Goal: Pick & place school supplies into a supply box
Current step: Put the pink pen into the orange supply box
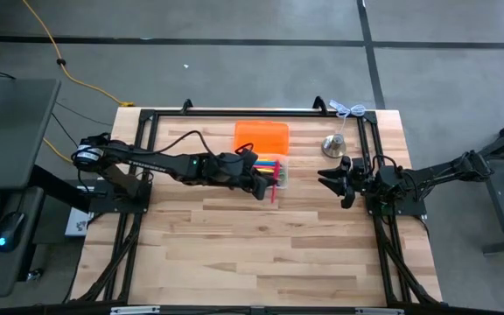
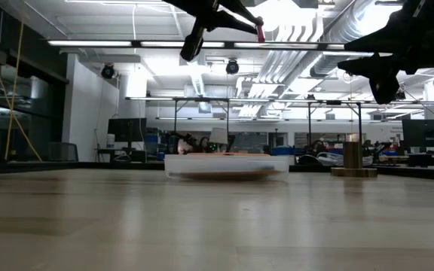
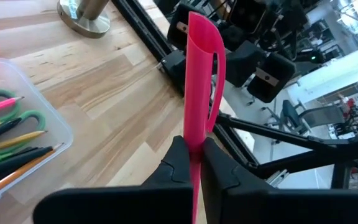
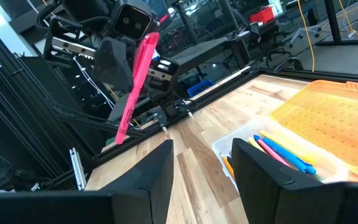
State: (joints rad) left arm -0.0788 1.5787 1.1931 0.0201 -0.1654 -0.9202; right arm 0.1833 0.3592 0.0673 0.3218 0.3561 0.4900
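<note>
So our left gripper (image 3: 191, 163) is clamped on a pink pen (image 3: 199, 81), pinched near mid-barrel, hanging in the air above the supply box (image 1: 274, 171), which already holds a bunch of pens and the scissors (image 3: 17, 118). We'd guess the pen is light, stiff and a bit slick, so an off-centre grip could let it swivel; close to mid-barrel seems safer. Our right gripper (image 4: 201, 163) waits near the metal lamp base, fingers apart, holding nothing.

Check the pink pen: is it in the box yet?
Not yet. The pink pen is clamped in the left gripper, in the air above the box, which already holds other pens.
</note>
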